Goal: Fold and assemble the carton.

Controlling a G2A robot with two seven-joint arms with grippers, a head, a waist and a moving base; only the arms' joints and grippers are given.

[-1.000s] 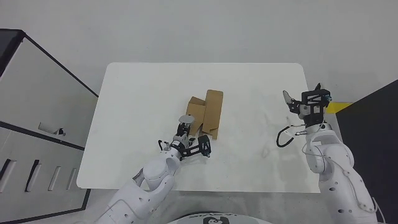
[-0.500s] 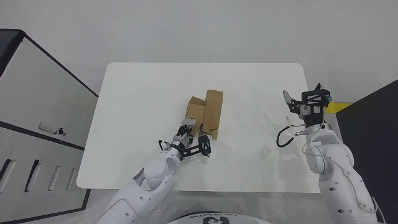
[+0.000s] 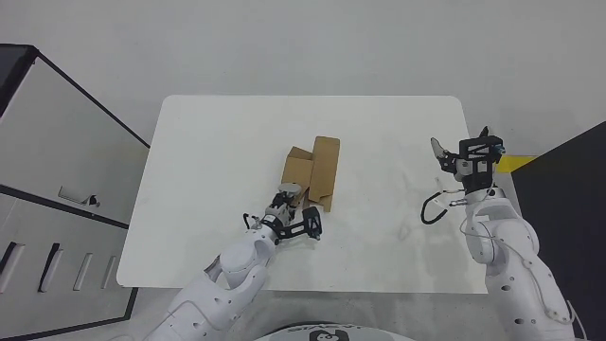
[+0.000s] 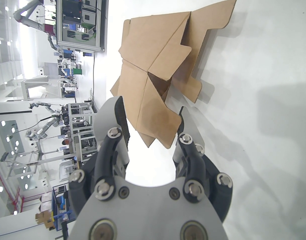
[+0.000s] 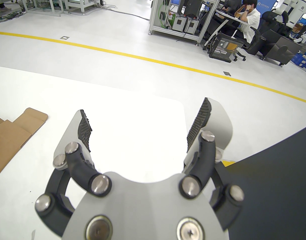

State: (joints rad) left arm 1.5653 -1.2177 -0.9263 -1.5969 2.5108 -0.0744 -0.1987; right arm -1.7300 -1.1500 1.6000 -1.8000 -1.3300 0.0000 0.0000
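The half-folded brown corrugated cardboard carton lies near the middle of the white surface. The left hand is spread wide around its nearest flap, seemingly not yet pinching. It should close squarely near the crease, then fold gently. The right hand, wide open, hangs by the surface's right edge, well apart, with bare room between.
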